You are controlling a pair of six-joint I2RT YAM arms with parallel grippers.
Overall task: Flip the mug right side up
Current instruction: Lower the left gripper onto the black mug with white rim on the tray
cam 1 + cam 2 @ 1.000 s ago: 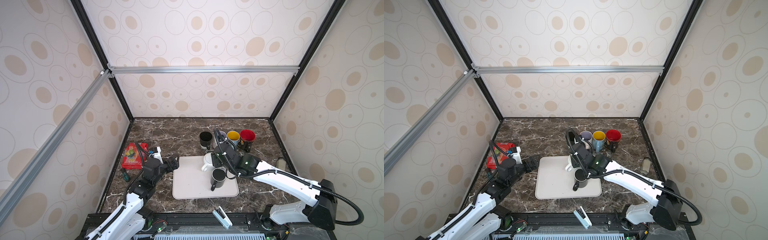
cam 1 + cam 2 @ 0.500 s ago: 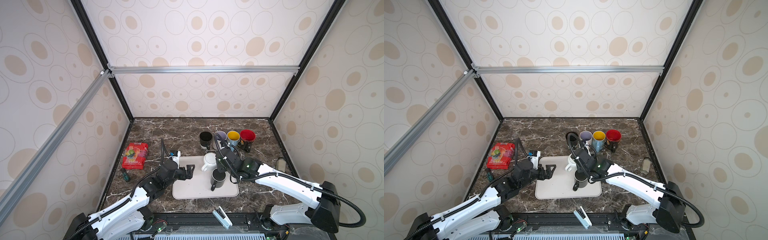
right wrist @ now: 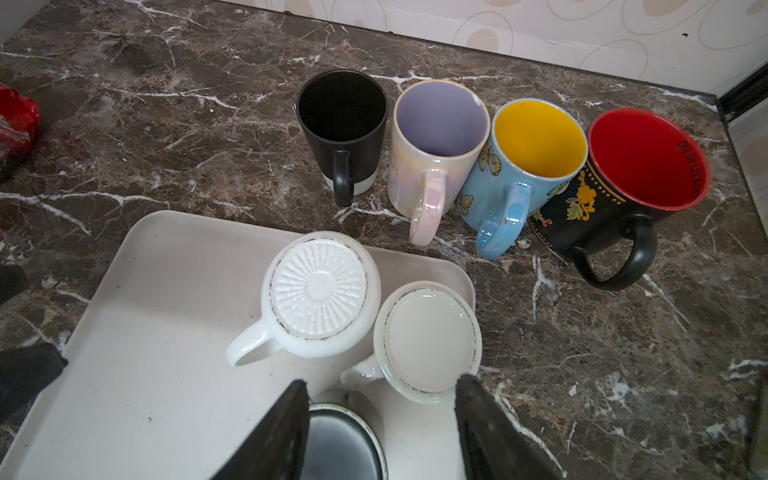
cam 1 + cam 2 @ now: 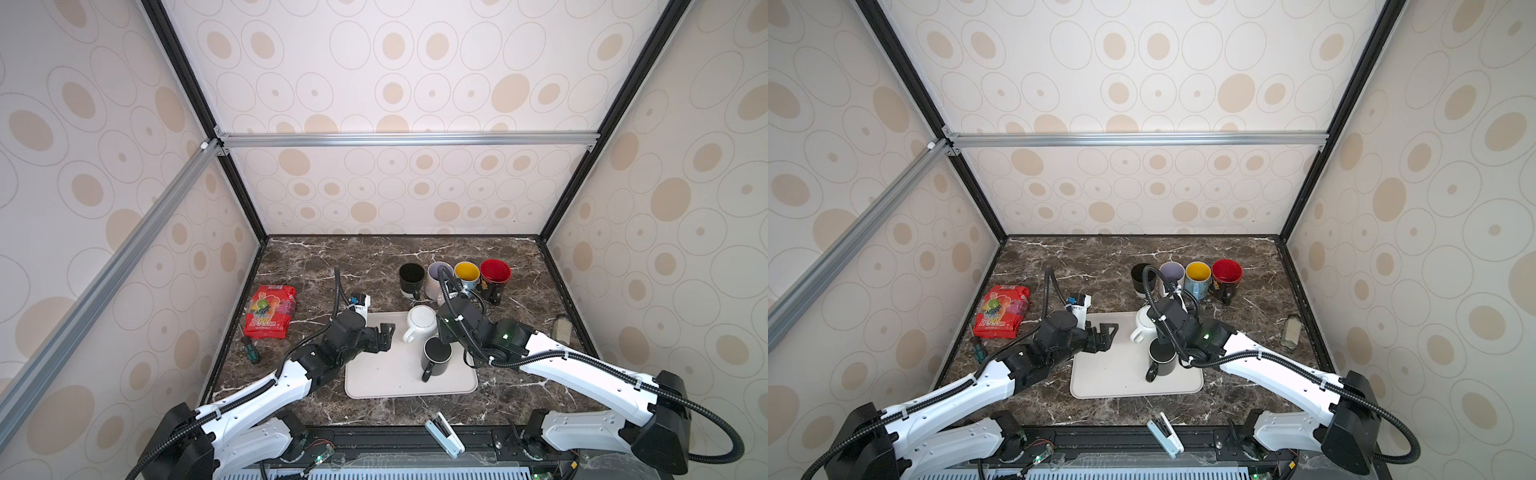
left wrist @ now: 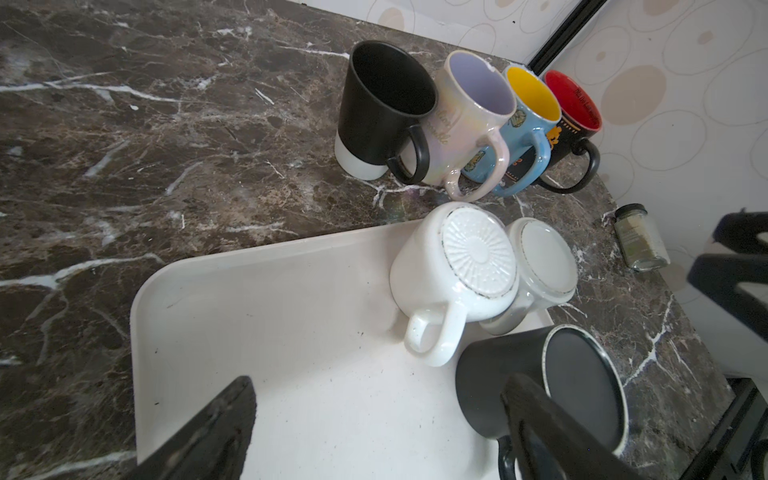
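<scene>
A pale, rounded-corner plastic tray (image 4: 386, 382) is lying on the dark veined marble bench (image 4: 316, 266). Three mugs are standing upside down on its far right part: a glossy white mug with a ribbed, sunburst base (image 5: 465, 266), a smaller plain white mug (image 3: 428, 340) touching it, and a matte black mug (image 4: 435, 359) just in front of them. The left tool (image 4: 385, 336) is hovering over the tray's left part with its black fingers spread wide, gripping nothing. The right tool (image 3: 382, 419) is hanging above the black and plain white mugs, its fingers apart and empty. Behind the tray, four mugs are standing upright in a close row: a tapered black one (image 3: 343, 124), a pearly lilac one (image 3: 436, 137), a blue one with butterflies (image 3: 528, 158) and a black one lined red (image 3: 631, 174). A crinkly red snack bag (image 4: 270, 311) is lying well to the left.
</scene>
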